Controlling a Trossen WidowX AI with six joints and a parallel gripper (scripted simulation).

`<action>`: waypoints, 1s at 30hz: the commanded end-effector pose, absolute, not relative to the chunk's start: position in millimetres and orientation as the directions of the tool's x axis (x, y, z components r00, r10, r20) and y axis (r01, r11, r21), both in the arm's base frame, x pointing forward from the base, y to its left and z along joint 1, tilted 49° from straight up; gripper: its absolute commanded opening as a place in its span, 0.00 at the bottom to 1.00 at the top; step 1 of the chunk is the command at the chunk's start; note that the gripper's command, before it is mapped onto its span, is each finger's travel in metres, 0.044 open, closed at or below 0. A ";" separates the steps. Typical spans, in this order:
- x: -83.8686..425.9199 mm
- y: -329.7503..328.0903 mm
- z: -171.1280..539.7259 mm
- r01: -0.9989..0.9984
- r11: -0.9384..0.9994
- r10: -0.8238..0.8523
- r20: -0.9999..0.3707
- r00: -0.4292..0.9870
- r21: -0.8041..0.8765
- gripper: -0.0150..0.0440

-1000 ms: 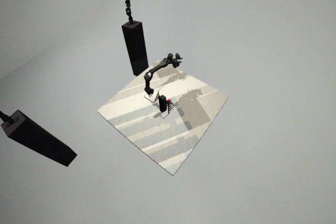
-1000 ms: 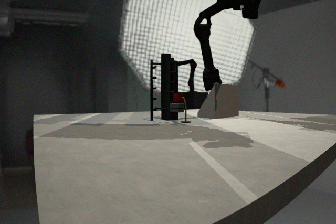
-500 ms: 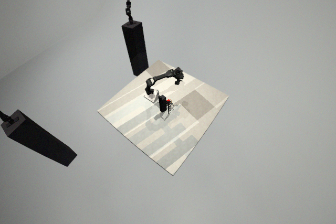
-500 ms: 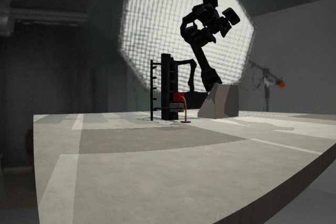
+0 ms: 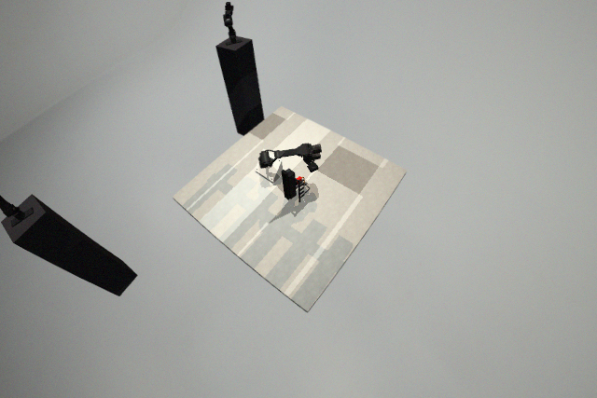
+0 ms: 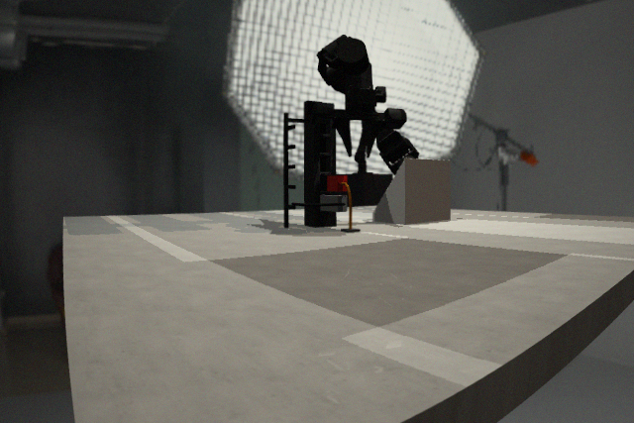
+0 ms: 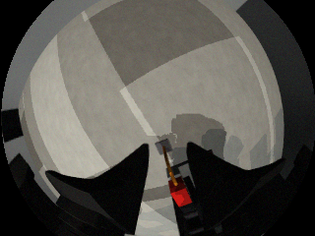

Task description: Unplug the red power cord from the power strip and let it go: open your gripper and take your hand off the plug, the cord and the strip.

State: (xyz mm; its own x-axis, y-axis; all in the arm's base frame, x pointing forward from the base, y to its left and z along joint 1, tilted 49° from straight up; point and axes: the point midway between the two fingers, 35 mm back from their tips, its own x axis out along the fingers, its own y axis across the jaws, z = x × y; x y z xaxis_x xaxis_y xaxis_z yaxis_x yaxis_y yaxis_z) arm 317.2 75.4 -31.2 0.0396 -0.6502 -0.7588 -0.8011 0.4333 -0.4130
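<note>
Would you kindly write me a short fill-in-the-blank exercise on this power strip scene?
1. The plug seated in the upright power strip is coloured ____.
2. The gripper holds ____; its fingers stand apart above the plug.
3. In the exterior view, the cord runs from the plug down to the ____.
4. Beside the strip stands a thin black ____.

Missing words: red; nothing; table; rack

The tabletop (image 6: 317,357) was a square slab patterned in pale cream, grey and taupe patches and stripes. On it stood a tall black power strip (image 6: 318,162) beside a thin black rack (image 6: 286,172), a grey wedge-shaped block (image 6: 417,191), and a small dark cord foot (image 6: 350,229).
</note>
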 end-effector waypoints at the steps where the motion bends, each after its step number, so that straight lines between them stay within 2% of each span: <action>1: 289.1 17.3 -13.7 -0.958 0.260 -0.738 -0.665 -0.117 -0.120 0.53; 30: 283.6 1.7 4.2 -0.960 0.257 -0.740 -0.662 -0.121 -0.112 0.53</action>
State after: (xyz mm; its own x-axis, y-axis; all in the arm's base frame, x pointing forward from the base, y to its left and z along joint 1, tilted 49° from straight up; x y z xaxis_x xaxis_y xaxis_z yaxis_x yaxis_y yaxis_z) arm 286.4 5.8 0.7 -0.1181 -0.7355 -0.6671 -0.9575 0.2624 -0.1197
